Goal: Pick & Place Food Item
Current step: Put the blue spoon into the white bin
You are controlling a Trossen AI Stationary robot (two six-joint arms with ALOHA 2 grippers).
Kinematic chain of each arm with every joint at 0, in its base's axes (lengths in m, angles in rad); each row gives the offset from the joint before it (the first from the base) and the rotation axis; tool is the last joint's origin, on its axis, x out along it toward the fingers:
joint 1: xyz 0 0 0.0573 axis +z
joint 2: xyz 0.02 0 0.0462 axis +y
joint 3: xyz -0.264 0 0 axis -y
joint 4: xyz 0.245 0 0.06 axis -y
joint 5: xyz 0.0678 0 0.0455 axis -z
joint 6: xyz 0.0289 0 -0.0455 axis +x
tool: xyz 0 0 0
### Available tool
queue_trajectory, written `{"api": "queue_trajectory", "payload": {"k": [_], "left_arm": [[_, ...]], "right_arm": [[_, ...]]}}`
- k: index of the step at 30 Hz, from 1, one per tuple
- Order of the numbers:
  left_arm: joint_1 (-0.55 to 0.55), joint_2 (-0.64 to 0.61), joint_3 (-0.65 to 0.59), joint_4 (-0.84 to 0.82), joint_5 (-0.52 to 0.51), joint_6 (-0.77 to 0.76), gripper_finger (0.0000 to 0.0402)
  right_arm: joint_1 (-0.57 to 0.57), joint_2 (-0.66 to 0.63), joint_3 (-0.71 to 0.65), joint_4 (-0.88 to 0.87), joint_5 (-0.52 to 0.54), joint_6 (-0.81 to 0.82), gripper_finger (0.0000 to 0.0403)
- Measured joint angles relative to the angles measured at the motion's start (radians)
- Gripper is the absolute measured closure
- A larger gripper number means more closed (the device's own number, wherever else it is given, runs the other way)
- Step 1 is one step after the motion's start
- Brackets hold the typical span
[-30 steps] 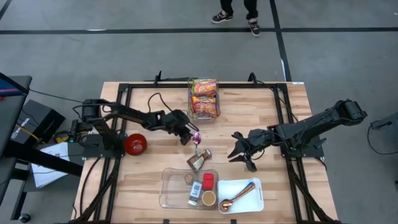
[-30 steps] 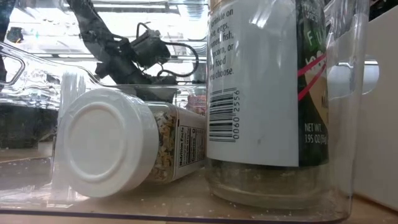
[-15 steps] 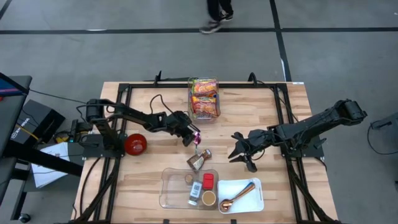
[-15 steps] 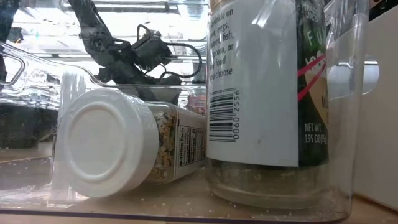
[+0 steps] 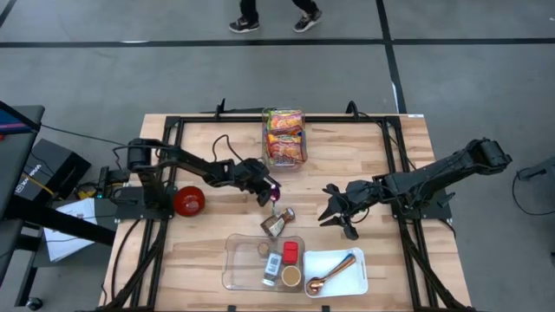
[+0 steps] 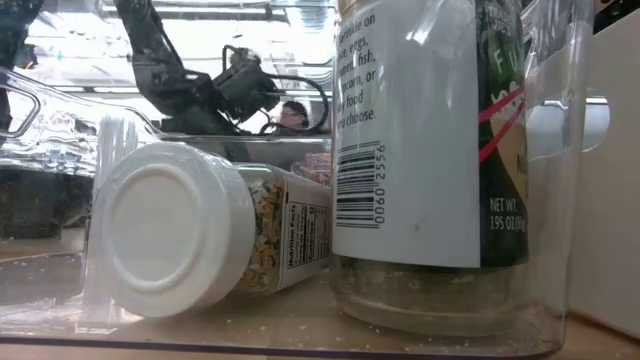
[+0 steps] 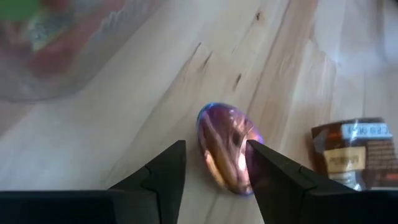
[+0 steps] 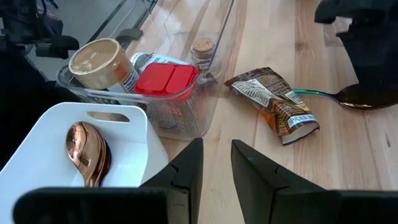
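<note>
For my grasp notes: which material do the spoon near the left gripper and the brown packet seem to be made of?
Spoon: probably polished metal with an iridescent purple-gold coating; it shows mirror-like highlights.
Brown packet: seemingly thin glossy plastic film or foil; it is crinkled and shiny.

Robotics lab: floor tape lines, framed workbench.

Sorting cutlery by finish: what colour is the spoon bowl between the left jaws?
Iridescent purple with orange-gold sheen: spoon bowl, clearest in the left wrist view.
</note>
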Motion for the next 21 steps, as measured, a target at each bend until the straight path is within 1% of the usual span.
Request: {"api": "queue_trajectory", "payload": {"k": [4, 7, 10, 13, 17, 19, 21], "left_arm": [[-0.004, 0.043, 0.004, 0.070, 0.013, -0.009, 0.0238], [-0.004, 0.049, 0.004, 0.078, 0.016, -0.010, 0.0239], [-0.004, 0.046, 0.004, 0.072, 0.016, -0.011, 0.0253], [-0.004, 0.044, 0.003, 0.061, 0.010, -0.011, 0.0284], [-0.003, 0.043, 0.002, 0.052, 0.010, -0.013, 0.0342], [-0.003, 0.042, 0.002, 0.045, 0.032, -0.023, 0.0372], [-0.005, 0.042, 0.002, 0.043, 0.060, -0.038, 0.0389]], "right_arm": [[0.007, 0.000, 0.000, -0.002, 0.000, 0.002, 0.0325], [0.014, 0.000, 0.000, -0.002, 0.000, 0.003, 0.0325], [0.016, 0.000, 0.000, -0.002, 0.000, 0.003, 0.0325], [0.016, 0.000, 0.000, -0.005, 0.000, 0.003, 0.0325], [0.016, 0.000, 0.000, -0.007, 0.000, 0.003, 0.0325], [0.016, 0.000, 0.000, -0.007, 0.000, 0.003, 0.0325], [0.017, 0.000, 0.000, -0.007, 0.000, 0.004, 0.0325]]}}
